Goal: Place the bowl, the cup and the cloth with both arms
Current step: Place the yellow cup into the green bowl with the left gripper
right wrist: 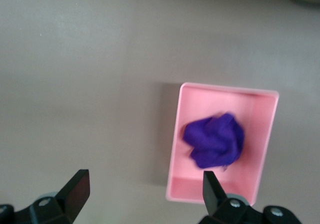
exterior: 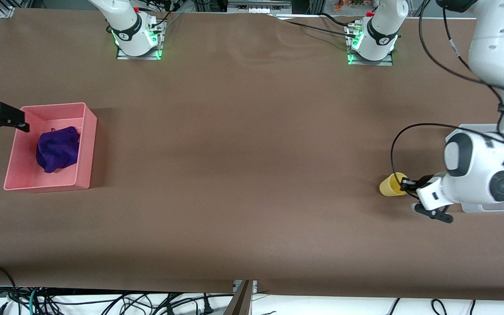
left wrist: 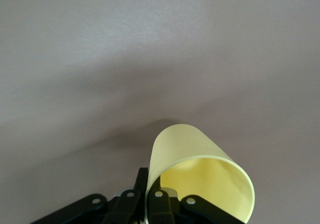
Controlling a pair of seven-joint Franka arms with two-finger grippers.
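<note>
1. While roughly upright in the air over the table's left-arm end, the cup (exterior: 392, 184) is clamped by its rim in the left gripper (exterior: 406, 184).
2. A purple cloth (exterior: 58, 149) lies bunched in a pink bin (exterior: 86, 148) at the right arm's end.
3. Over that bin's edge hangs the right gripper (right wrist: 145, 186), fingers spread wide, holding nothing.
</note>
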